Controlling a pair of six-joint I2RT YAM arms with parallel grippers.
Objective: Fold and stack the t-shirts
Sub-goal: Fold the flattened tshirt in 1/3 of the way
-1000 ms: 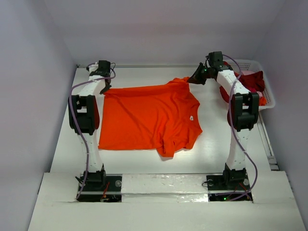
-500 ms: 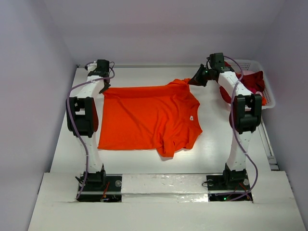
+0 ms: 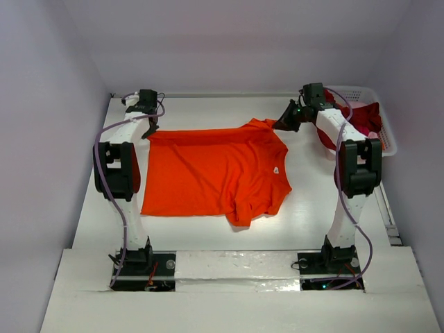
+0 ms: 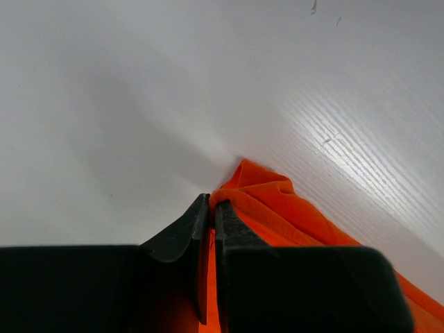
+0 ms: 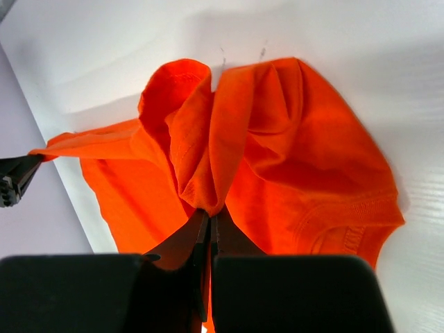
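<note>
Orange t-shirt [image 3: 208, 170], seemingly taut, pinched by left fingers [image 4: 180, 236], right fingers [image 5: 232, 241]

The right arm [image 3: 334, 126] covers part of the dark red t-shirts [image 3: 370, 116] in the basket [image 3: 357, 89]

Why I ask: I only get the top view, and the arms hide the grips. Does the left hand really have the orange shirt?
Observer: Yes. In the left wrist view the left hand is shut on a corner of the orange shirt.
Operator: And the right hand, is it on a flat edge?
Observer: No. The right wrist view shows the right hand shut on a bunched fold, with several layers gathered together.
</note>
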